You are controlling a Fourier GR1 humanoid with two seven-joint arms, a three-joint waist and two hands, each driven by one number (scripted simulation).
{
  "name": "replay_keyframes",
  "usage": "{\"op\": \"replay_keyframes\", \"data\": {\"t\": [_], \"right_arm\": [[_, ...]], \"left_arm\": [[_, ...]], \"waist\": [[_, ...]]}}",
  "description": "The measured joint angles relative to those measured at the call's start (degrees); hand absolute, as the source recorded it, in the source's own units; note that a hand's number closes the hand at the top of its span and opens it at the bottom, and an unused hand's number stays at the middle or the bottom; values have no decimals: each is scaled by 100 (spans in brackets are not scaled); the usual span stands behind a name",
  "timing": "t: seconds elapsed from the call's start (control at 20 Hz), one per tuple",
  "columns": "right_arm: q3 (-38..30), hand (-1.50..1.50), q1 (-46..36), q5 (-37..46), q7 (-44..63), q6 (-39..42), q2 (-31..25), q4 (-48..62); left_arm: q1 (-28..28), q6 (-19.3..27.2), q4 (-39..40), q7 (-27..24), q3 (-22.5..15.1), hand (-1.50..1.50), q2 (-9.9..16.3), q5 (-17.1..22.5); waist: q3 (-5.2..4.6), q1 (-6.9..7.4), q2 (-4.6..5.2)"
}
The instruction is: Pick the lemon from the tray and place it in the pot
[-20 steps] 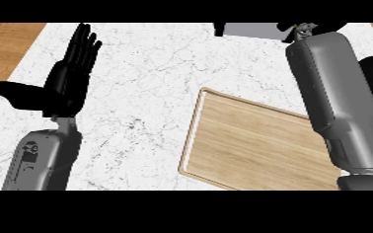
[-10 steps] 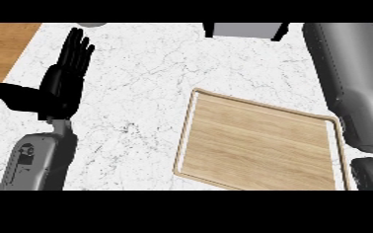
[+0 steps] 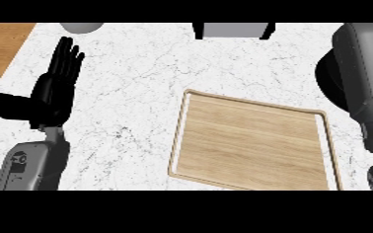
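Note:
The wooden tray [image 3: 251,140] lies at the lower right of the marble counter, and nothing lies on it. No lemon shows anywhere. A grey object with black sides [image 3: 233,29], cut off by the top edge, may be the pot. My left hand [image 3: 55,91] rests open at the left, fingers straight and pointing up, touching nothing. Only the grey forearm of my right arm [image 3: 355,74] shows, running along the right edge above the tray's far corner. Its hand is out of view.
A rounded grey object [image 3: 82,27] peeks in at the top left. A strip of wooden surface [image 3: 13,39] borders the counter at the far left. White marble [image 3: 138,103] lies between my left hand and the tray.
My right arm has swung out to the right edge, and its hand, seen at the top a second ago, has left the view. The tray now shows nearly whole. My left hand stays put.

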Motion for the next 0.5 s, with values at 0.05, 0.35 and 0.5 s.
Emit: {"op": "replay_keyframes", "data": {"t": [0.05, 0.35, 0.5], "right_arm": [[-49, 150, 144, -40, -43, -38, -32, -115], [-370, 150, 1031, -509, -499, -275, -344, -782], [-483, 150, 1392, -712, -642, -449, -452, -852]], "left_arm": [[56, -14, -25, -11, 13, 0, 5, 11], [66, 61, -76, 33, 22, 0, -29, -55], [84, 40, -107, 47, 32, 0, -34, -54]], "waist": [[0, -23, -10], [0, -97, -30], [1, -82, -24]]}}
